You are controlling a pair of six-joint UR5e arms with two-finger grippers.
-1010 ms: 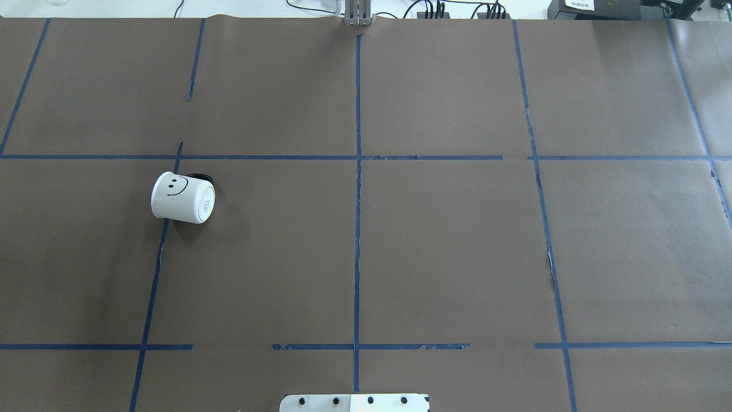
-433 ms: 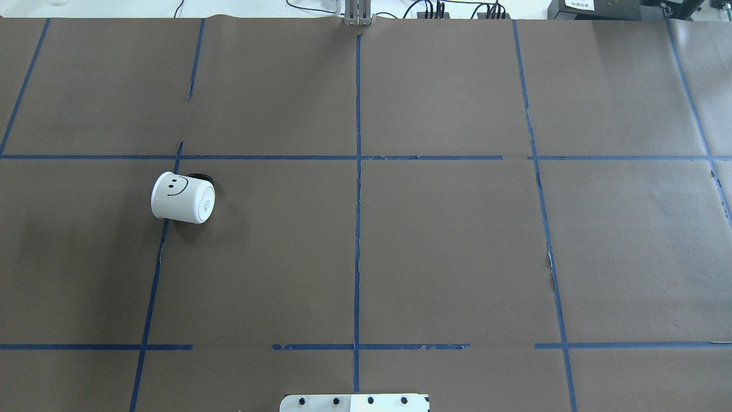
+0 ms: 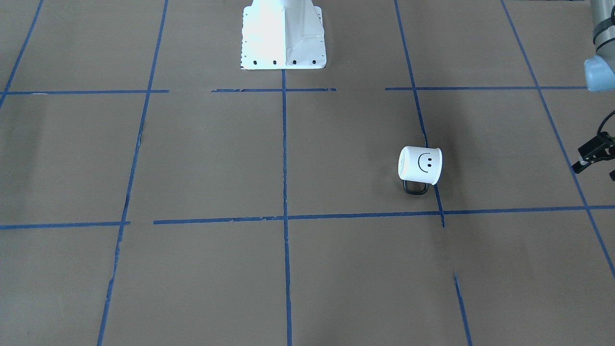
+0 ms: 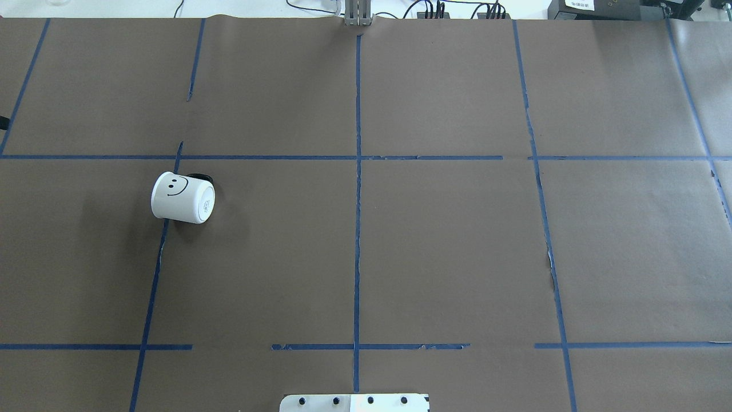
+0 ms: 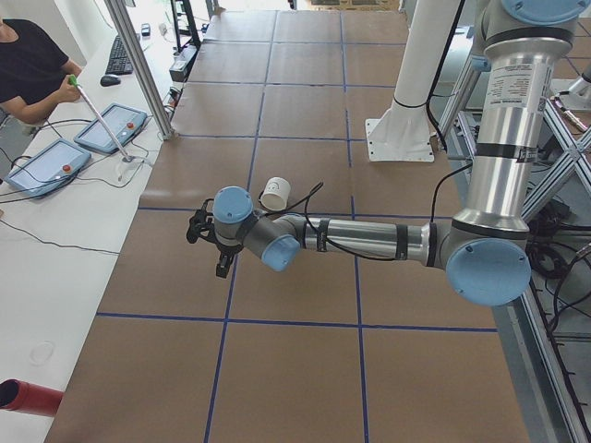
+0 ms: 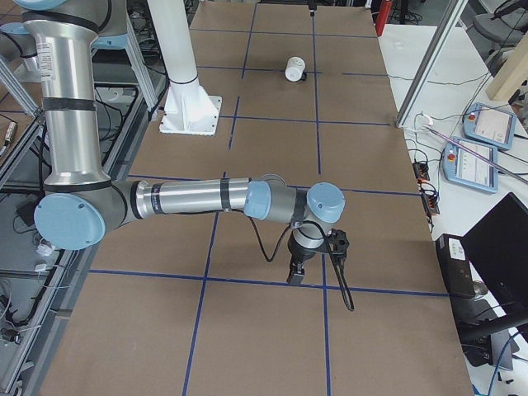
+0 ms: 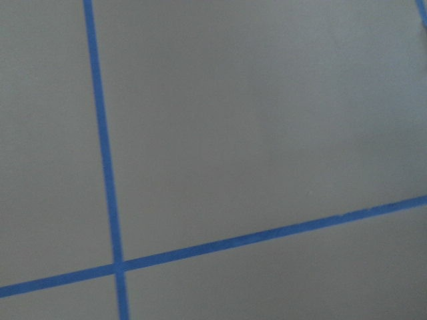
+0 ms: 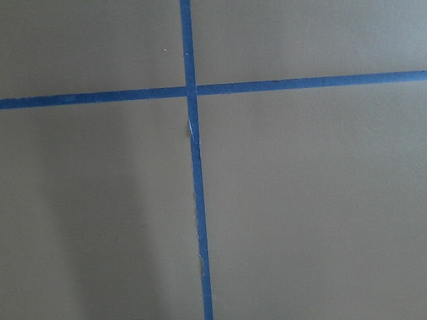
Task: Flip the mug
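One mug [image 4: 182, 198], handle [image 4: 200, 175] mostly behind its body.

Cut off, hidden, or too small to read.
Loses the black two-finger left gripper [image 3: 596, 156] to the front-facing view's right edge, so cannot tell how the jaws stand; crops the grey left arm tube [image 3: 603, 29] at the same side. Shows only a dark sliver [image 4: 3, 122] at the overhead view's left edge, unidentifiable. Hides most of the black loop handle [image 4: 200, 176] behind the small white smiley-faced enamel mug [image 4: 182, 197] overhead; leaves the print on its base [image 4: 205, 204] unreadably small. Renders the black right gripper [image 6: 296, 272] too small in the left-side view to judge. Cuts the white metal robot base [image 4: 354, 403] at the overhead view's bottom edge.
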